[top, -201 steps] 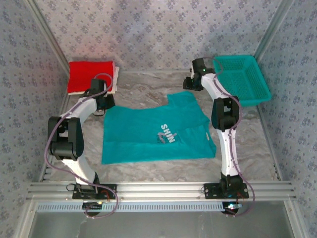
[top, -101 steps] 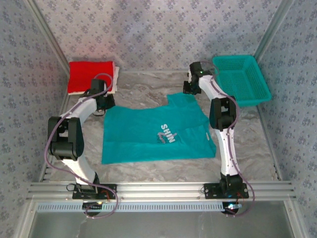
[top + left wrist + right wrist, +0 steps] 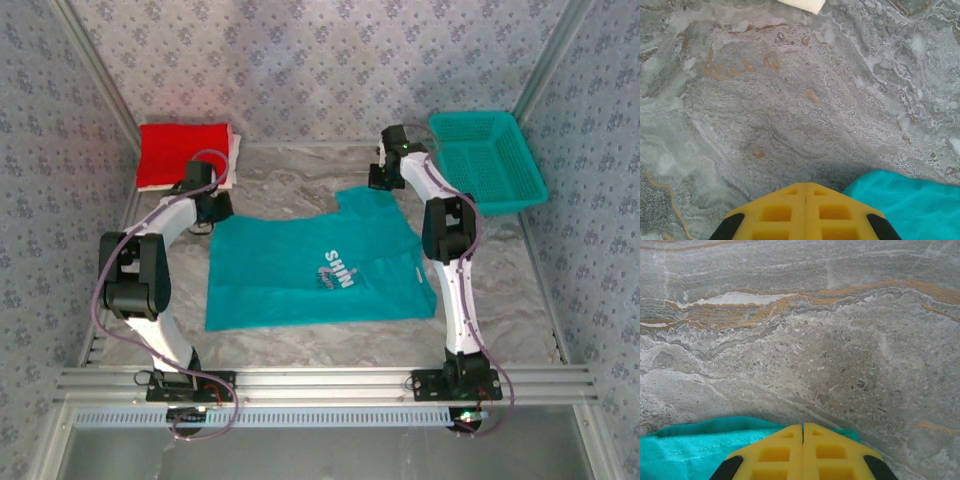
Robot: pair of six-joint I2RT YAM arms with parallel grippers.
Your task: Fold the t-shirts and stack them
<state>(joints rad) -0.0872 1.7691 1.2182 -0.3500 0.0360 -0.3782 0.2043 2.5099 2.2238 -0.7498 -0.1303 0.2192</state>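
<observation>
Both pressed together, pinch unclear: left gripper (image 3: 805, 187), right gripper (image 3: 803, 426) at far corners of flat teal SHINE-print cloth t-shirt (image 3: 285, 272). Long axis parallels far edge of table (image 3: 290, 185)

The left arm (image 3: 165, 221) and the right arm (image 3: 460, 300) are both showing smooth white link shells between chunky black joint housings, and each is ending at the near side in a flat black base plate. A thin purplish-grey cable (image 3: 210, 152) is looping loosely along each arm. The left gripper (image 3: 805, 185) and the right gripper (image 3: 803, 426) are showing bright yellow fingers moulded with square recesses, with black parts peeking out at the near corners.
</observation>
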